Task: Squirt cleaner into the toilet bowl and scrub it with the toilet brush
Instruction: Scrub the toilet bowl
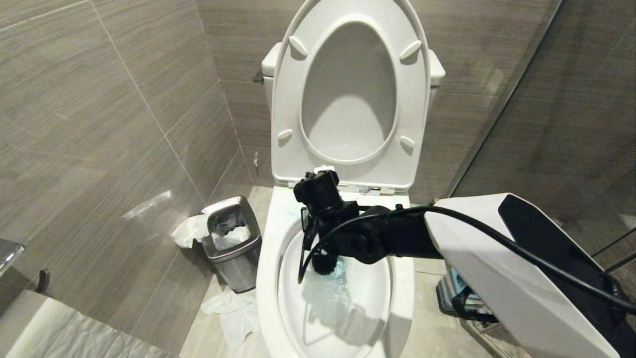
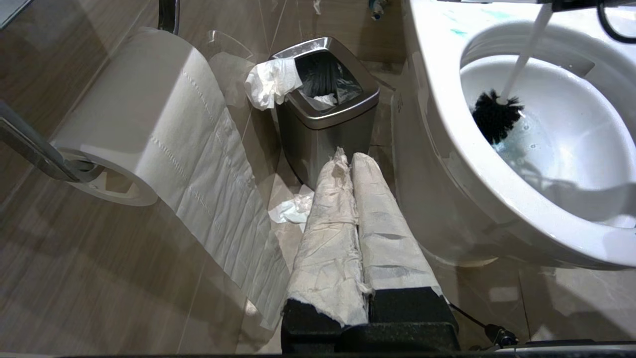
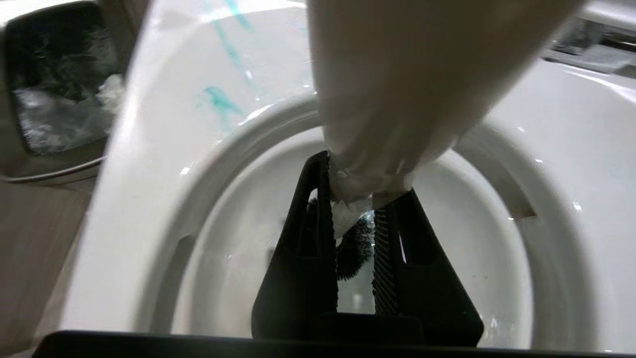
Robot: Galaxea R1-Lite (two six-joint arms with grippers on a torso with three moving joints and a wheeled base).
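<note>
We note the right gripper (image 3: 355, 199) clamped on the toilet brush (image 2: 497, 122), bristles down inside the toilet bowl (image 1: 268, 248); left gripper (image 2: 350, 161) closed, empty.

We find no readable text, labels, brand names, numbers or signs in any of the three views.
</note>
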